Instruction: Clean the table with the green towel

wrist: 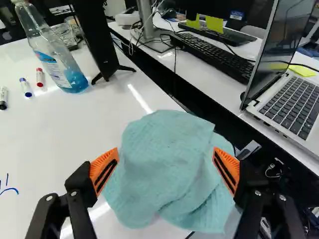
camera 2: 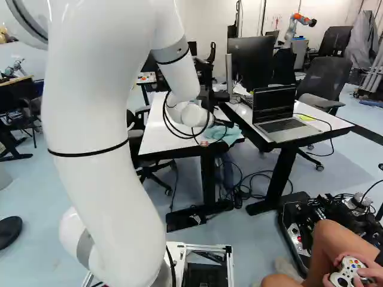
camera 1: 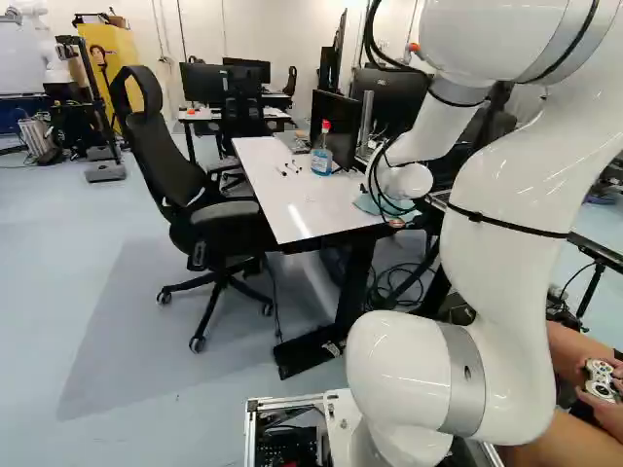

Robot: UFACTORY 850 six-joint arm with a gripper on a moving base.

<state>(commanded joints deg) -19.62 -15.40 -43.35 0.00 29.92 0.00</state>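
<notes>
My gripper point(camera 2: 222, 123) shows partly beyond the arm's wrist in the right base view, low at the near end of the white table point(camera 2: 157, 131). In the wrist view the gripper point(wrist: 165, 167) stands open over the crumpled light green towel point(wrist: 164, 159), which spreads between and ahead of its orange pads, ungripped. The towel lies by the table edge facing the laptop desk. Blue pen marks point(wrist: 9, 189) show on the white tabletop beside one finger. Whether the fingertips touch the towel, I cannot tell.
A spray bottle point(wrist: 55, 55) with blue liquid and several markers point(wrist: 26, 87) stand or lie farther along the table, beside a black monitor. An open laptop point(camera 2: 278, 113) is on the neighbouring desk across a gap. A black chair point(camera 1: 209, 209) stands against the table's other side.
</notes>
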